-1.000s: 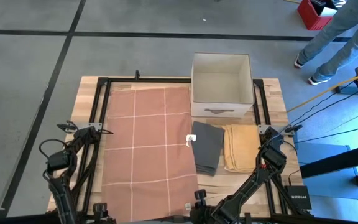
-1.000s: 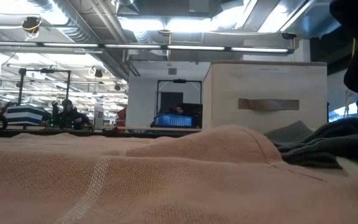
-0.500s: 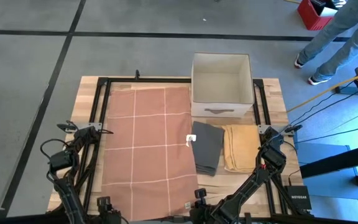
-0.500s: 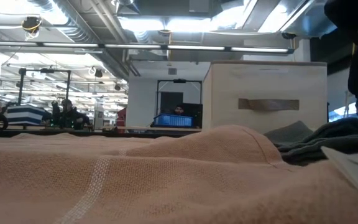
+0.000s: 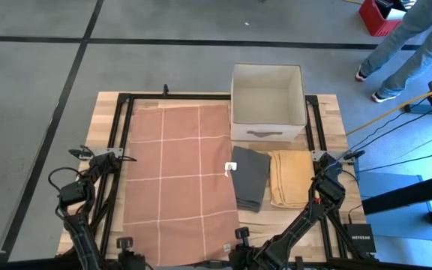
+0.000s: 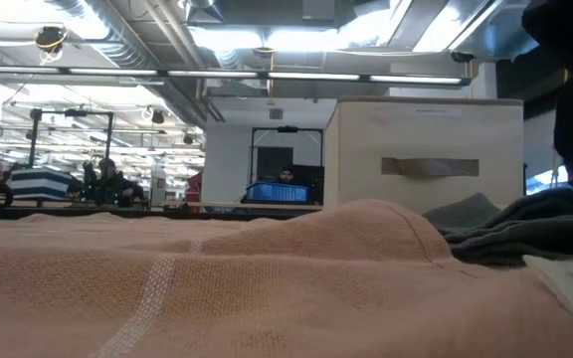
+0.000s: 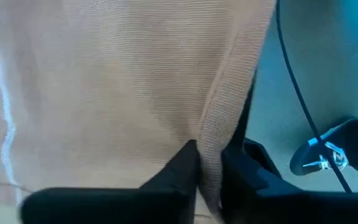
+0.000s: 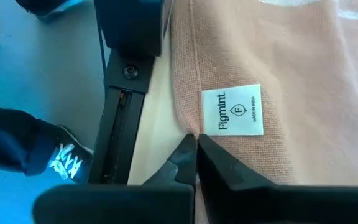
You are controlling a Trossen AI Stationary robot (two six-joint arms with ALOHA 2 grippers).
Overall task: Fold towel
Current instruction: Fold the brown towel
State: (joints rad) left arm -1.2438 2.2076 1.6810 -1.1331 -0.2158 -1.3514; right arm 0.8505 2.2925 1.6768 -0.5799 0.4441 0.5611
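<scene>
pink towel (image 5: pixel 175 176) spread flat over the table (image 5: pixel 102 112), left gripper (image 7: pixel 209 171) pinched tight on its hem at about 7 o'clock, right gripper (image 8: pixel 196 152) clamped on the edge by the label (image 8: pixel 237 111), around 5 o'clock

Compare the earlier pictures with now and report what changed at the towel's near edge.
Both grippers closed on the near edge of the pink towel: the left gripper now pinches its hem, the right gripper its corner by the white label. In the high view the left arm crept slightly forward. The towel lies flat as before; the white box, grey towel and tan towel did not move.
</scene>
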